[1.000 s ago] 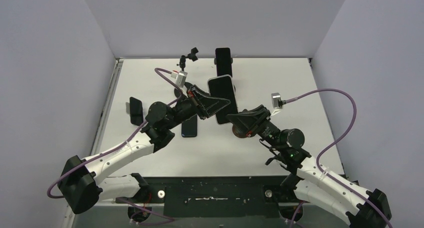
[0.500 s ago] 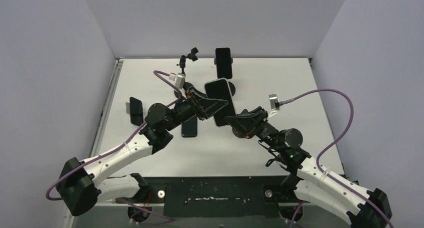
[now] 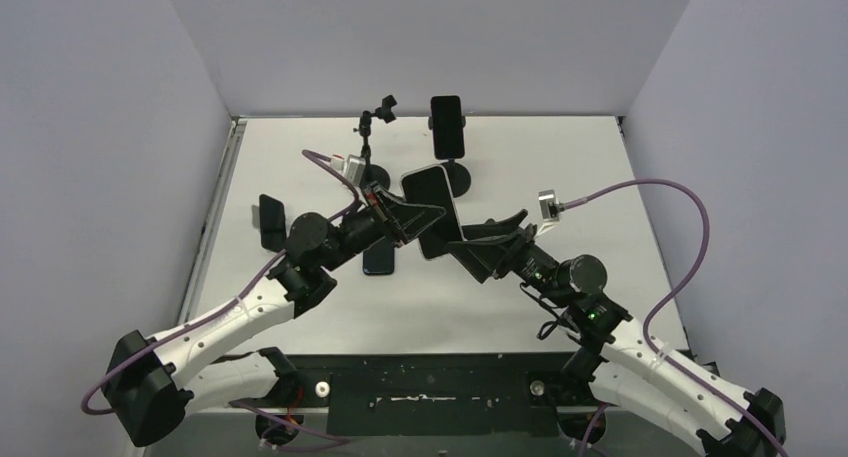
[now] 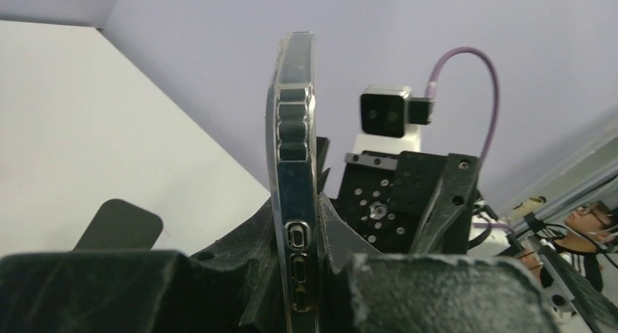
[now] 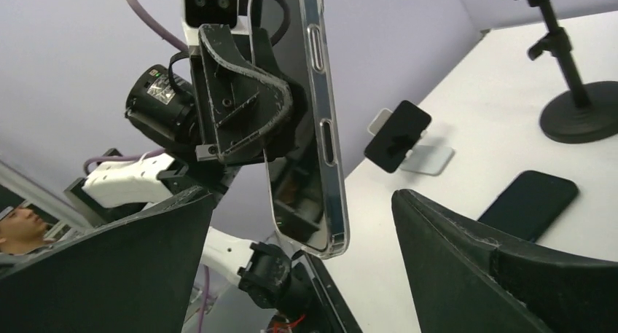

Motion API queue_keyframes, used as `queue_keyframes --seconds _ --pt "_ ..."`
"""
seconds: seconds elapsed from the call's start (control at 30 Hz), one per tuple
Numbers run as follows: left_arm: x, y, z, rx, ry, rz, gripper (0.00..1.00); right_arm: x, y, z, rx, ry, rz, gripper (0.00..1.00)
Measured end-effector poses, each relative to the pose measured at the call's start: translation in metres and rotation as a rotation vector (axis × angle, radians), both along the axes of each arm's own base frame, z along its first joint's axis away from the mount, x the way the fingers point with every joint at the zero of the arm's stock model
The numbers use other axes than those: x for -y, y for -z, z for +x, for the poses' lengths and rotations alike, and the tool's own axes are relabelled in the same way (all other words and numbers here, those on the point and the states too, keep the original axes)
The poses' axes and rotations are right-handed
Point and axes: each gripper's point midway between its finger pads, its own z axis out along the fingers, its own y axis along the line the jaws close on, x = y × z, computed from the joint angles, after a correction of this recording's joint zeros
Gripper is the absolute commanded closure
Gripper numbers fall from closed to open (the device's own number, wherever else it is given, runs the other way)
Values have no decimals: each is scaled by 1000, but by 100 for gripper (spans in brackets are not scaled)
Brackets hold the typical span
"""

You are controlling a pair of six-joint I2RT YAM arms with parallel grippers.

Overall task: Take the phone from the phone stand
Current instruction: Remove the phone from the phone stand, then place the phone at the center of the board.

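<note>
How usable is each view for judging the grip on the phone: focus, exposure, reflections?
Top external: even, soft light, faint shadows; phone sharp but small. Left wrist: phone edge crisp, left gripper's fingers dark and soft-focused. Right wrist: screen mirrors surroundings; right gripper's fingers underexposed.

You will find no legible text, brand or number in any view. The small white sticker (image 5: 155, 83) on the black cylindrical motor housing (image 5: 162, 113) is too blurred to read.

The top camera looks down over my tabletop (image 3: 540, 147); both wrist cameras face the phone (image 4: 295, 202) closely, from opposite sides.
</note>
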Motion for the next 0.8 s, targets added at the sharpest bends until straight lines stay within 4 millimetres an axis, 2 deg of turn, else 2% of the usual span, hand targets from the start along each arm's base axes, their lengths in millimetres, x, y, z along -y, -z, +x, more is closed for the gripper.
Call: queue_keyframes --seconds 0.1,0.3,0.37,0.47,0.6,0.73,0.8 --pt "-7 16 4 -23 -39 57 100 7 2 3 -6 46 -63 0" --pt "-23 38 11 -55 -93 158 100 34 -18 7 38 179 -187 0" --pt "-28 53 18 -84 -117 213 100 44 -22 9 45 229 -236 0" --pt "-34 89 32 -169 -148 331 100 57 -20 15 37 297 -312 0" --pt "-34 154 50 -337 -156 536 100 68 -1 23 6 356 -412 0" --pt "-37 222 49 -509 -140 716 100 71 14 27 -19 375 -471 0" --pt "-41 250 47 -579 -139 783 100 71 16 28 -21 379 -480 0"
